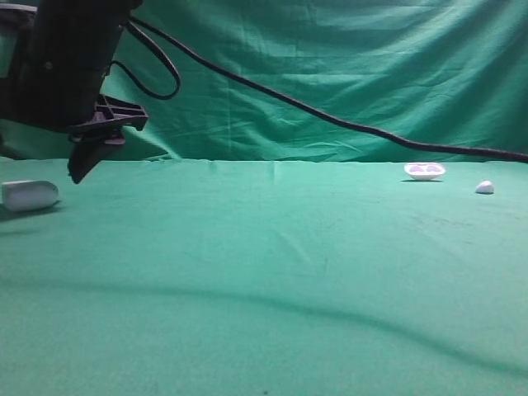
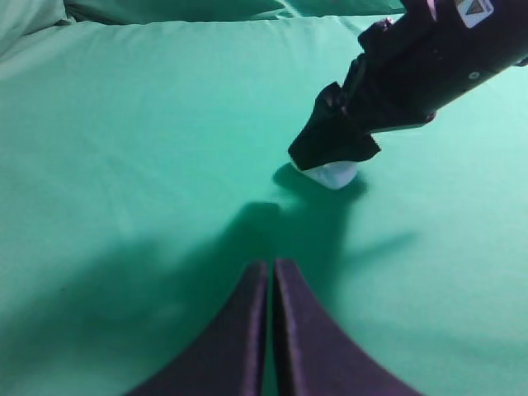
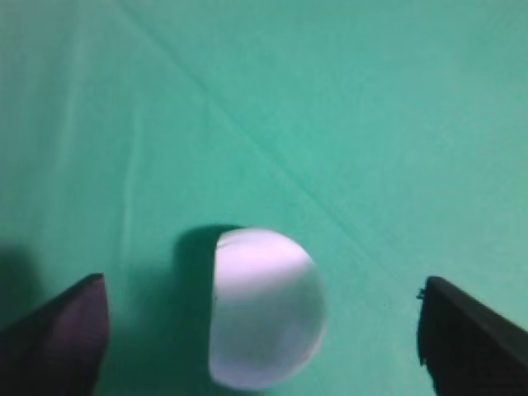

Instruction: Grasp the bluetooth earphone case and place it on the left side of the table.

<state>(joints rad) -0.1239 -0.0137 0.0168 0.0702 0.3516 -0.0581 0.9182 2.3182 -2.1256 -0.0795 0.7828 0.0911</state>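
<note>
Right wrist view: the bluetooth earphone case (image 3: 264, 309) lies on the green bench (image 3: 371, 124), between the spread fingers of the right claw (image 3: 256, 330), touching neither. Exterior high view places the case (image 1: 30, 195) at the bench's far left edge, with a shallow white tray (image 1: 424, 171) and small white piece (image 1: 484, 187) well apart at right. The left claw (image 2: 271, 330) hangs pressed together.

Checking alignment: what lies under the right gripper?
The bluetooth earphone case lies on the table, between open fingers. In the left wrist view the right gripper covers most of it.
</note>
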